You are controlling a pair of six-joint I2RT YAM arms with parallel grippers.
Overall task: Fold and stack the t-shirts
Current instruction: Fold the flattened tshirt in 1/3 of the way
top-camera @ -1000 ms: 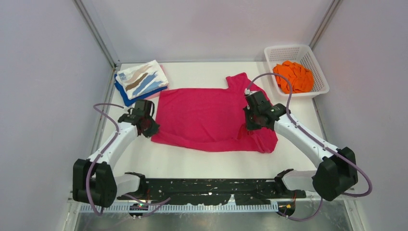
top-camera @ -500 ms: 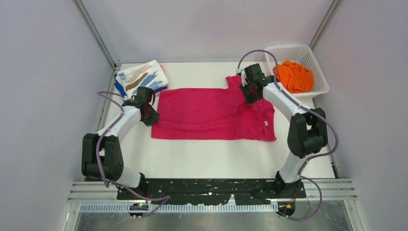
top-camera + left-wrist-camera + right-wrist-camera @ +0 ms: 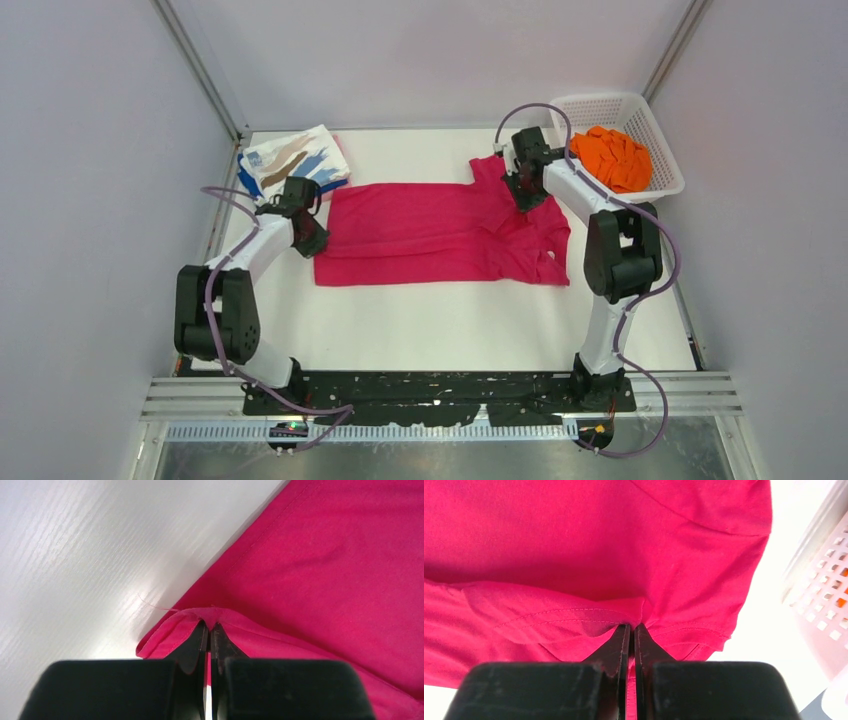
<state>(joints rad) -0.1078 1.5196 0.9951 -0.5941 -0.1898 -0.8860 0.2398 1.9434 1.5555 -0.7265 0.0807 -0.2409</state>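
A bright magenta t-shirt (image 3: 430, 235) lies across the middle of the table, its near half folded up toward the far edge. My left gripper (image 3: 312, 238) is shut on the shirt's left hem; the wrist view shows a pinched fold of cloth (image 3: 212, 616) between the fingertips. At the shirt's right end, near a sleeve, my right gripper (image 3: 524, 195) is shut on a bunched layer of magenta cloth (image 3: 634, 617). A folded stack (image 3: 295, 165) sits far left: white t-shirt with brown and blue streaks on top, blue and pale pink edges beneath. An orange t-shirt (image 3: 612, 158) lies crumpled in the basket.
The white plastic lattice basket (image 3: 655, 130) stands at the far right corner, close to my right arm; its wall (image 3: 824, 580) shows in the right wrist view. Grey enclosure walls and metal posts border the table. Bare white tabletop (image 3: 450, 320) lies between the shirt and the arm bases.
Both grippers have carried the shirt's near edge away from the bases toward the far side, folding it over; the right gripper travelled farthest, up near the basket.
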